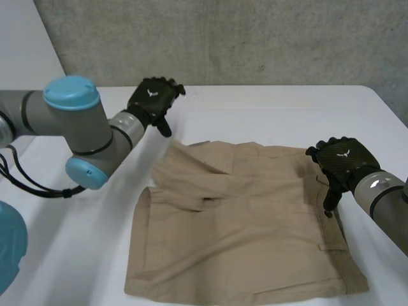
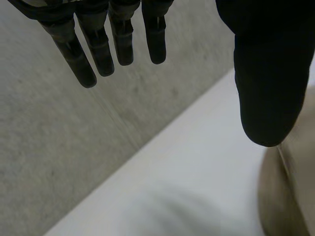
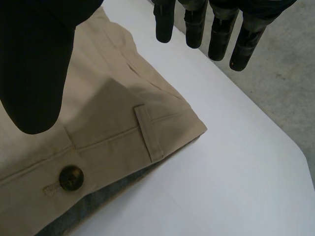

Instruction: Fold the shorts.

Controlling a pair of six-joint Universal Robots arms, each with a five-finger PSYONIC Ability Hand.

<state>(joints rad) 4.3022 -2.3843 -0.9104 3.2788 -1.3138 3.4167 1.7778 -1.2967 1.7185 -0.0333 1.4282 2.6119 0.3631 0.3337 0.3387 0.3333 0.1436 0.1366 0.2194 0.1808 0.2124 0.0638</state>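
Head view: shorts [image 1: 242, 223] lie left-right; right hand [image 1: 343, 160] over their right edge, nearer; left hand [image 1: 153, 99] beyond far-left corner; all fingers apart, empty.

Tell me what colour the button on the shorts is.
Dark brown button, clearest in the right wrist view.

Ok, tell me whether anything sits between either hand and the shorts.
Nothing visible does. The left hand is open above the table, just off the far left corner of the shorts; the right hand is open over their right edge, near the button.
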